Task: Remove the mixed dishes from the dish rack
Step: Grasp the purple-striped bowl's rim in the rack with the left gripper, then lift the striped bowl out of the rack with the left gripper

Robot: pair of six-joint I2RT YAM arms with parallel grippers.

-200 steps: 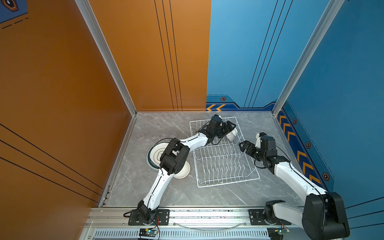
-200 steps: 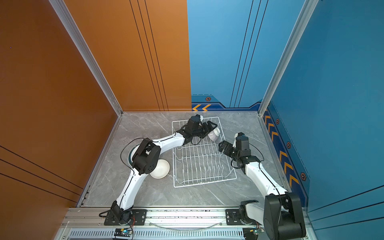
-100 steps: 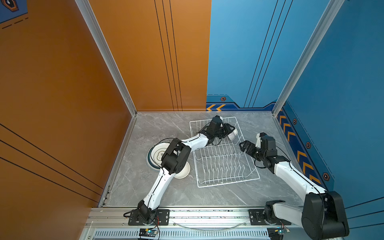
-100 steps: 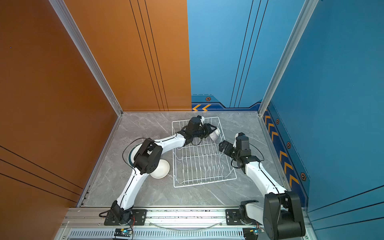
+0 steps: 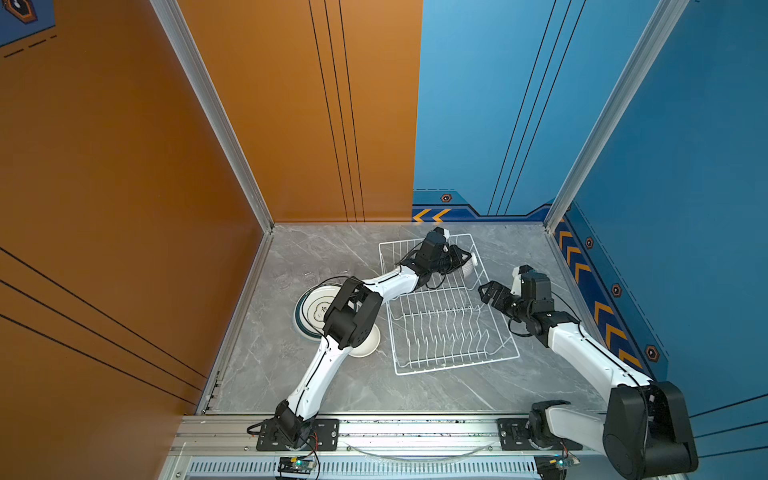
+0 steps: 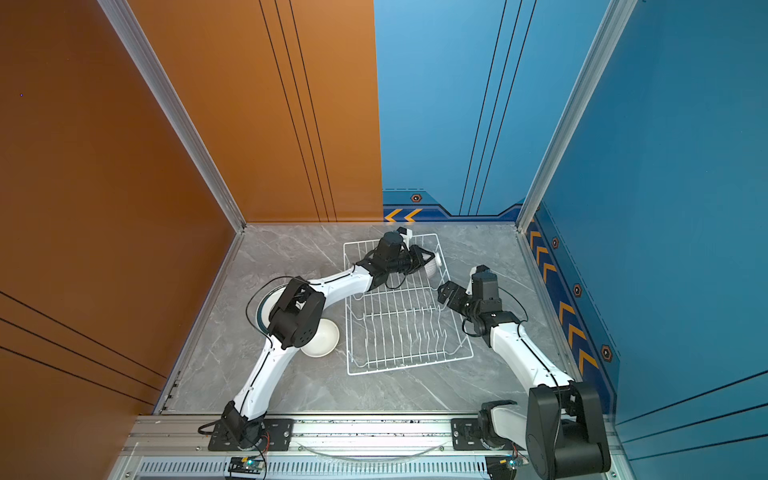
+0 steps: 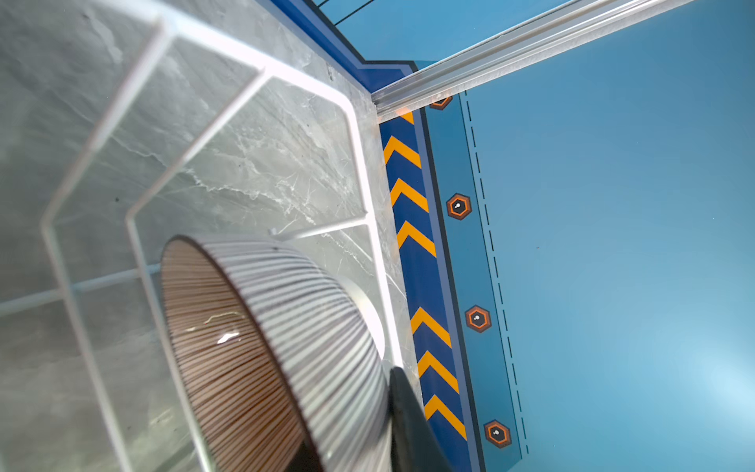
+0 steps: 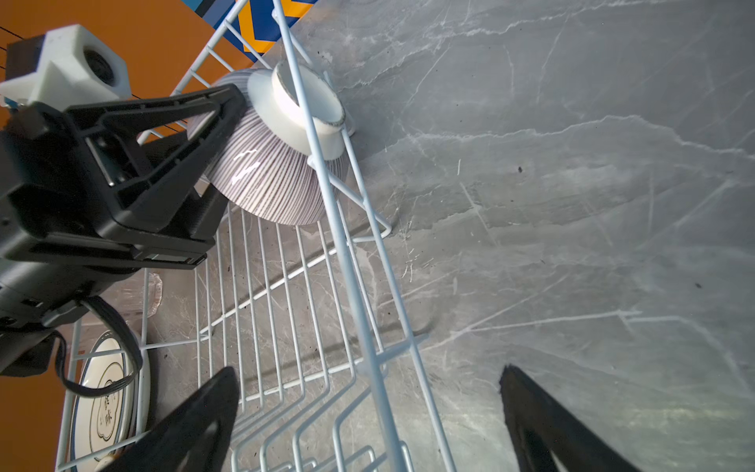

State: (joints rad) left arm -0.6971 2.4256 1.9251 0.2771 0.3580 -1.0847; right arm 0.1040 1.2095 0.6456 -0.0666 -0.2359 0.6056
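Right wrist view: the white ribbed-line bowl (image 8: 265,180) lies on its side in the far right corner of the dish rack (image 8: 354,286), foot ring against the rack's side wires. The left gripper (image 5: 460,258) is clenched on the bowl's rim, one finger (image 8: 220,118) flat on the outer wall. The right gripper (image 8: 367,374) hangs released, jaws spread wide, just outside the rack's right side. In both top views a teal-rimmed plate (image 5: 309,303) and plain white bowl (image 6: 326,338) sit on the table left of the rack.
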